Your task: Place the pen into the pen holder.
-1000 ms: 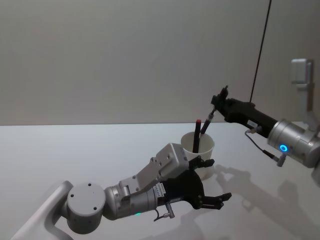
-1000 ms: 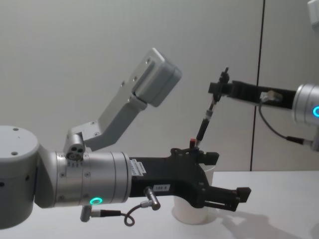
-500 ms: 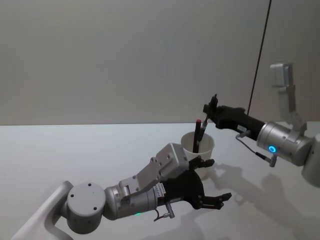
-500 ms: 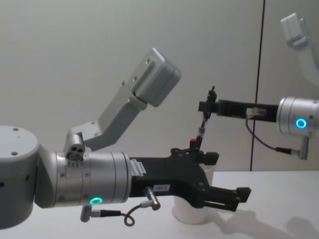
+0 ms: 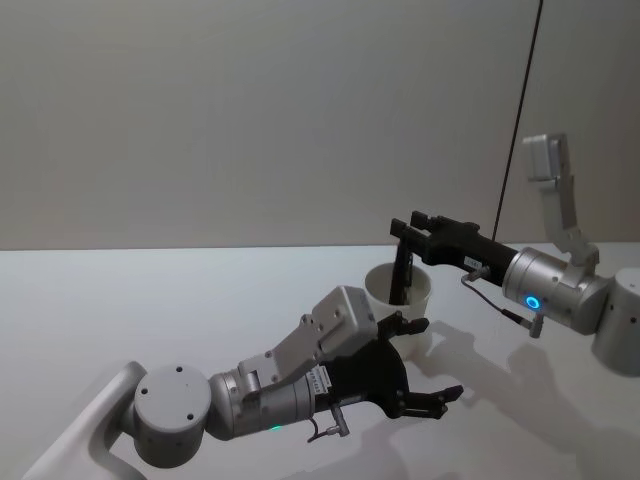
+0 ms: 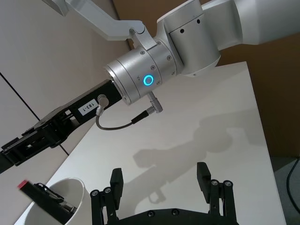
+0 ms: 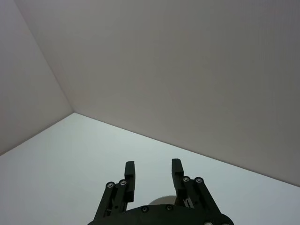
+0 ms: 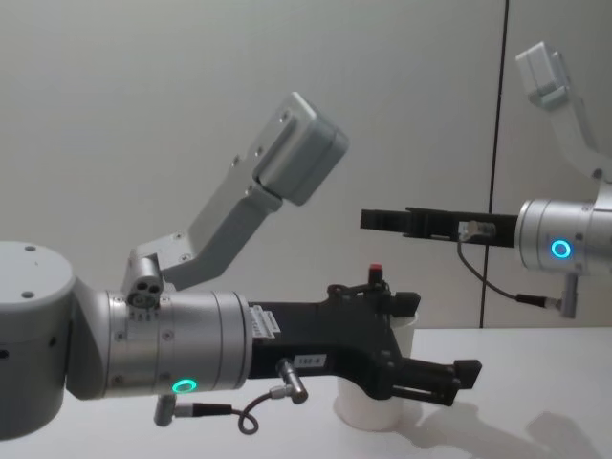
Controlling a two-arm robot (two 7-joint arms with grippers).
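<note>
With the pen (image 5: 401,272) standing in the cup (image 5: 398,297) just below the released right gripper (image 5: 404,224), lift that gripper straight up, clear of the open, idle left gripper (image 5: 428,398) nearby.

One number label is showing on the right arm.

In the left wrist view, a small white sticker (image 6: 89,108) reading "183-1" is sitting on the black forearm section of the right arm, just beside the silver joint with the glowing blue ring. White stickers are also showing on the left arm's black wrist in the head view (image 5: 320,379) and chest view (image 8: 308,360), but their print is coming through too small to read.
</note>
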